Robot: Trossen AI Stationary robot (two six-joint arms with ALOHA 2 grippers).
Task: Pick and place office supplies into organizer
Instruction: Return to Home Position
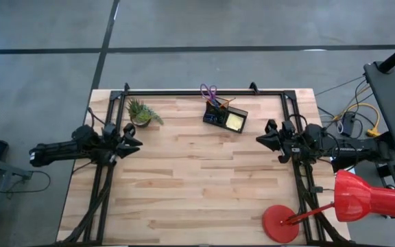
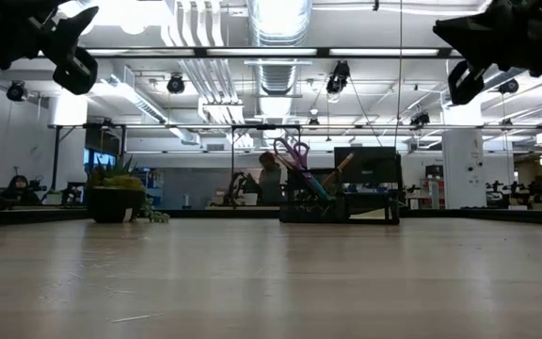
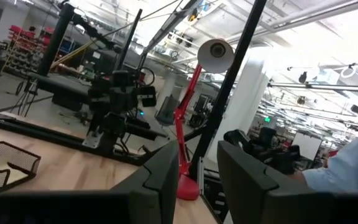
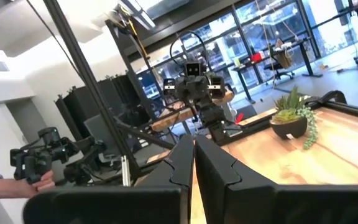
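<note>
The black organizer (image 1: 223,116) stands near the table's far edge and shows small in the low view (image 2: 314,203). Purple-handled scissors (image 1: 209,92) and pens stick up from its taller back section. A yellow sticky-note pad (image 1: 235,122) lies in its low front tray. My left gripper (image 1: 138,139) hovers open at the table's left side, well clear of the organizer; its own view shows the gap between its fingers (image 3: 197,171). My right gripper (image 1: 258,140) hovers shut at the right side, with its fingers together in its own view (image 4: 193,152). Both are raised off the table.
A small green potted plant (image 1: 142,113) stands at the far left, close to my left gripper. A red desk lamp (image 1: 352,199) has its round base (image 1: 280,223) on the near right corner. A black frame rail (image 1: 204,90) runs along the far edge. Bare wood (image 1: 197,185) fills the middle and near side.
</note>
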